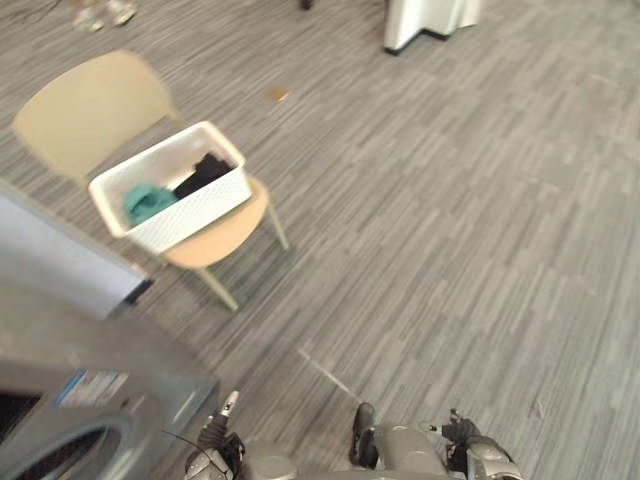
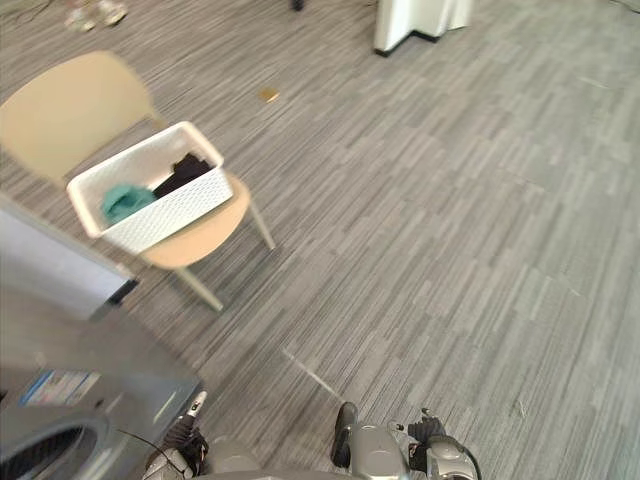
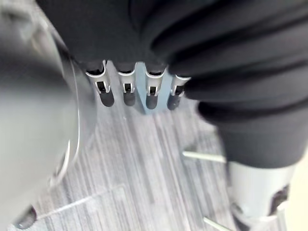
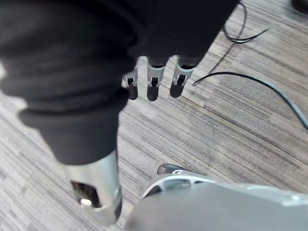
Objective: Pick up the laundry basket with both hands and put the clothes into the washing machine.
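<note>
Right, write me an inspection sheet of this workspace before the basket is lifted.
surface: grey striped carpet floor; a beige plastic chair stands on it.
job's things: white plastic laundry basket sits on the chair seat, holding a teal cloth and a black cloth; grey washing machine with a round door at the near left.
clutter: small brown scrap on the floor beyond the chair.
hands: left hand and right hand hang over the floor, fingers straight, holding nothing.
cables: black cables on the floor.
surroundings: white furniture base at the far side; pale grey panel beside the washing machine.
</note>
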Available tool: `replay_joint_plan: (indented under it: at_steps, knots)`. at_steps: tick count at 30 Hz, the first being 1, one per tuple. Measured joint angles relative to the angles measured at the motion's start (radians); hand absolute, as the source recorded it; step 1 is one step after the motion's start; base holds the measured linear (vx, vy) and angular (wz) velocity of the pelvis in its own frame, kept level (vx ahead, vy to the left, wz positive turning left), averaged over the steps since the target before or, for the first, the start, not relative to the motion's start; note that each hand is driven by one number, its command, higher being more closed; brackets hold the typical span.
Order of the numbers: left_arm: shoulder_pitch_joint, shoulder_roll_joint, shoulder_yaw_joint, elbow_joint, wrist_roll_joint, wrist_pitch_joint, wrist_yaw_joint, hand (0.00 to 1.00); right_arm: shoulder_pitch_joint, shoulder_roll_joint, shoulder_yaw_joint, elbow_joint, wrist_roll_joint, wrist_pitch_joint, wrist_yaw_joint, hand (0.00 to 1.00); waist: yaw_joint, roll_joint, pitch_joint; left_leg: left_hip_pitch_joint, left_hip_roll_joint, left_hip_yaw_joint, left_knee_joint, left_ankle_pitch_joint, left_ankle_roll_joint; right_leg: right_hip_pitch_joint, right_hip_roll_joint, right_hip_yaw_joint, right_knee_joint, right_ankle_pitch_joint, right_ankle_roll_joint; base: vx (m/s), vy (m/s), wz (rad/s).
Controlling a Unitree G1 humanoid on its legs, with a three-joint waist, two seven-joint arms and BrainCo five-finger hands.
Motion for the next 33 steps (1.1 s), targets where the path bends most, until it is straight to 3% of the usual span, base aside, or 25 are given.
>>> replay_joint_plan:
  at_steps: [3, 5, 6, 7, 8, 9, 11, 15, 17, 18, 19, 20, 22, 23, 27, 30, 31, 32, 33]
  knots:
    - [0.045, -0.002, -0.002, -0.005, -0.002, 0.008, 0.007, 0.00, 0.008, 0.009, 0.002, 0.013, -0.030, 0.001, 0.002, 0.00, 0.009, -0.026, -0.006, -0.113, -0.138, -0.137, -0.150, -0.042, -0.062, 0.088, 0.003, 0.106, -0.056, -0.001, 0.021, 0.28, 0.075, -1.17]
    - [0.071, -0.010, -0.014, 0.002, -0.002, 0.009, 0.008, 0.00, 0.014, 0.003, 0.013, 0.012, -0.032, 0.000, 0.003, 0.00, 0.026, -0.018, -0.030, -0.118, -0.276, -0.269, -0.482, -0.046, -0.091, 0.114, 0.000, 0.187, -0.079, -0.010, 0.053, 0.25, 0.202, -1.17]
    - [0.081, -0.012, -0.016, 0.005, -0.002, 0.009, 0.009, 0.00, 0.017, 0.000, 0.022, 0.012, -0.033, 0.000, 0.002, 0.00, 0.027, -0.005, -0.040, -0.112, -0.301, -0.296, -0.559, -0.034, -0.108, 0.118, -0.001, 0.199, -0.078, -0.015, 0.063, 0.26, 0.237, -0.80]
    - [0.086, -0.014, -0.040, 0.012, -0.002, 0.009, 0.010, 0.00, 0.029, -0.011, 0.030, 0.010, -0.034, -0.001, 0.004, 0.00, 0.027, 0.009, -0.057, -0.087, -0.338, -0.327, -0.706, 0.025, -0.151, 0.116, 0.000, 0.223, -0.068, -0.030, 0.088, 0.28, 0.271, -0.57]
    - [0.079, -0.002, -0.044, 0.012, -0.003, 0.007, 0.012, 0.00, 0.032, -0.006, 0.030, 0.009, -0.042, -0.001, 0.004, 0.00, 0.031, -0.011, -0.064, -0.059, -0.366, -0.299, -0.736, 0.050, -0.105, 0.116, -0.031, 0.240, -0.058, -0.041, 0.117, 0.27, 0.263, -0.47]
    - [0.077, 0.001, -0.046, 0.011, -0.003, 0.003, 0.014, 0.00, 0.031, 0.000, 0.030, 0.009, -0.045, -0.002, 0.004, 0.00, 0.028, -0.021, -0.070, -0.052, -0.377, -0.289, -0.753, 0.050, -0.105, 0.113, -0.043, 0.234, -0.059, -0.038, 0.125, 0.23, 0.220, -0.31]
    - [0.055, 0.006, -0.052, 0.012, -0.002, -0.002, 0.014, 0.00, 0.034, 0.007, 0.031, 0.009, -0.060, -0.003, 0.006, 0.00, 0.027, -0.036, -0.078, -0.045, -0.412, -0.250, -0.743, 0.020, -0.060, 0.126, -0.089, 0.225, -0.079, -0.044, 0.153, 0.16, 0.161, -0.21]
    - [0.031, 0.009, -0.094, 0.012, 0.001, -0.002, 0.013, 0.00, 0.040, 0.006, 0.014, 0.006, -0.060, -0.004, 0.005, 0.00, 0.017, -0.029, -0.080, -0.026, -0.443, -0.241, -0.709, -0.049, -0.007, 0.151, -0.125, 0.214, -0.044, -0.056, 0.188, 0.12, 0.160, -0.02]
    - [0.030, 0.006, -0.129, 0.014, 0.003, 0.000, 0.010, 0.00, 0.055, 0.011, -0.003, 0.006, -0.057, -0.003, 0.003, 0.00, 0.011, -0.026, -0.078, 0.009, -0.452, -0.247, -0.709, -0.081, 0.011, 0.113, -0.135, 0.205, 0.120, -0.073, 0.214, 0.05, 0.146, 0.09]
    - [0.033, 0.010, -0.157, 0.015, 0.004, 0.002, 0.006, 0.00, 0.067, 0.011, -0.018, 0.000, -0.046, -0.006, 0.003, 0.00, 0.003, -0.029, -0.078, 0.043, -0.458, -0.244, -0.726, -0.082, 0.014, 0.039, -0.142, 0.207, 0.313, -0.063, 0.233, 0.04, 0.141, 0.04]
    - [0.038, 0.018, -0.168, 0.015, 0.005, 0.006, 0.006, 0.00, 0.076, 0.019, -0.019, -0.014, -0.034, -0.012, 0.004, 0.00, -0.005, -0.030, -0.078, 0.061, -0.466, -0.246, -0.731, -0.086, 0.019, -0.029, -0.159, 0.207, 0.455, -0.031, 0.281, 0.06, 0.126, 0.05]
    - [0.041, 0.020, -0.172, 0.014, 0.010, 0.007, 0.006, 0.00, 0.084, 0.026, -0.021, -0.032, -0.025, -0.015, 0.005, 0.00, -0.007, -0.036, -0.079, 0.082, -0.468, -0.247, -0.731, -0.095, 0.027, -0.085, -0.175, 0.208, 0.568, -0.001, 0.277, 0.12, 0.071, 0.05]
    - [0.042, 0.024, -0.179, 0.013, 0.010, 0.007, 0.007, 0.00, 0.095, 0.032, -0.022, -0.044, -0.020, -0.020, 0.007, 0.00, -0.007, -0.046, -0.079, 0.107, -0.458, -0.247, -0.735, -0.107, 0.027, -0.166, -0.183, 0.164, 0.693, -0.047, 0.207, 0.12, 0.017, 0.04]
    - [0.042, 0.019, -0.180, 0.013, 0.012, 0.007, 0.006, 0.00, 0.097, 0.039, -0.023, -0.044, -0.020, -0.021, 0.006, 0.00, -0.007, -0.045, -0.079, 0.125, -0.450, -0.247, -0.747, -0.108, 0.029, -0.184, -0.195, 0.112, 0.662, -0.070, 0.175, 0.08, -0.034, 0.06]
    - [0.041, 0.005, -0.178, 0.014, 0.044, 0.007, 0.005, 0.00, 0.096, 0.039, -0.083, -0.052, -0.016, -0.021, 0.006, 0.00, -0.008, -0.026, -0.078, 0.143, -0.416, -0.268, -0.760, -0.119, 0.012, -0.216, -0.208, 0.045, 0.479, -0.088, 0.150, 0.19, -0.116, 0.07]
    - [0.041, -0.018, -0.155, 0.022, 0.082, 0.007, 0.006, 0.00, 0.120, 0.039, -0.130, -0.079, -0.005, -0.020, 0.002, 0.00, -0.007, 0.004, -0.080, 0.169, -0.353, -0.310, -0.758, -0.153, -0.046, -0.216, -0.200, 0.151, 0.274, -0.064, 0.165, 0.27, -0.238, 0.22]
    - [0.041, -0.019, -0.148, 0.021, 0.083, 0.007, 0.006, 0.00, 0.132, 0.041, -0.130, -0.080, 0.009, -0.020, 0.001, 0.00, -0.006, 0.002, -0.081, 0.179, -0.340, -0.330, -0.758, -0.164, -0.068, -0.206, -0.193, 0.202, 0.211, -0.046, 0.178, 0.31, -0.366, 0.52]
    - [0.042, -0.020, -0.115, 0.019, 0.085, 0.007, 0.005, 0.00, 0.144, 0.055, -0.131, -0.079, 0.019, -0.020, 0.001, 0.00, -0.004, -0.017, -0.093, 0.180, -0.325, -0.364, -0.748, -0.190, -0.113, -0.182, -0.205, 0.271, 0.141, -0.022, 0.191, 0.40, -0.535, 0.65]
    - [0.045, -0.015, -0.101, 0.016, 0.089, 0.007, 0.006, 0.00, 0.151, 0.065, -0.130, -0.078, 0.020, -0.019, 0.001, 0.00, -0.005, -0.033, -0.103, 0.180, -0.325, -0.385, -0.744, -0.201, -0.132, -0.169, -0.216, 0.278, 0.124, -0.024, 0.195, 0.43, -0.644, 0.95]
